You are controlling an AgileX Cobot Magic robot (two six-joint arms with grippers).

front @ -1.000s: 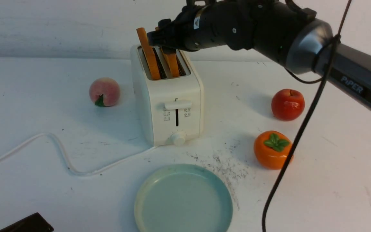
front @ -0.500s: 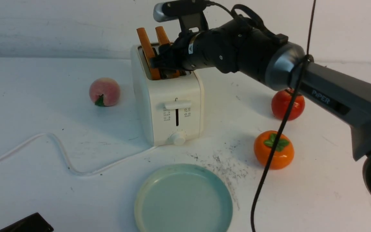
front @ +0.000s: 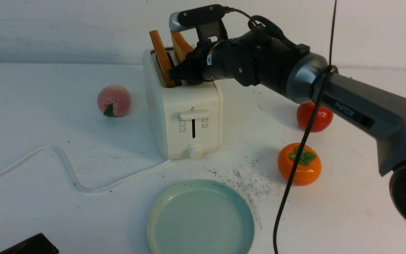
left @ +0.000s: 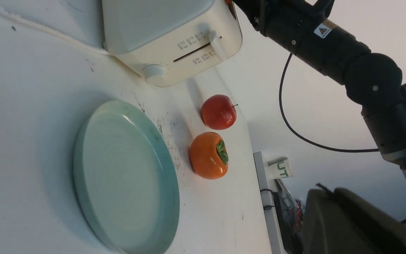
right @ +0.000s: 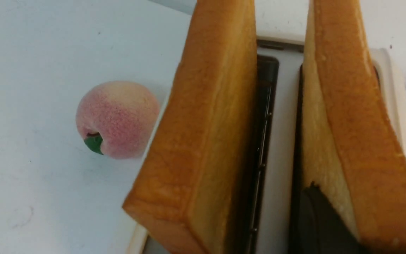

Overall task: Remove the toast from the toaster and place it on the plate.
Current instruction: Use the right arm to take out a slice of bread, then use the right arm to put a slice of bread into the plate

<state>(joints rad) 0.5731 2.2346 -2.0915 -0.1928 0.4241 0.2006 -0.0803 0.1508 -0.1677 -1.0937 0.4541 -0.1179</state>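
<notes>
The cream-white toaster [front: 185,116] stands mid-table with two orange-brown slices of toast upright in its slots. The left slice [front: 160,56] stands free. The right slice [front: 180,44] leans, and my right gripper [front: 180,72] is shut on its near end just above the slot. In the right wrist view one dark finger [right: 317,218] presses on that slice's pale face [right: 324,148]; the other finger is hidden behind it. The pale blue-green plate [front: 199,218] lies bare in front of the toaster. My left gripper [left: 324,190] is shut and holds nothing, off to the side of the plate [left: 125,176].
A peach [front: 114,100] lies left of the toaster. A red apple [front: 314,114] and an orange persimmon [front: 298,164] sit to its right, under my right arm and its hanging cable. The toaster's white cord [front: 65,162] loops over the left table. A dark object [front: 30,245] pokes in at the bottom left.
My right arm came down onto the toaster top, and its jaws closed on the right slice. That slice now leans instead of standing straight.
</notes>
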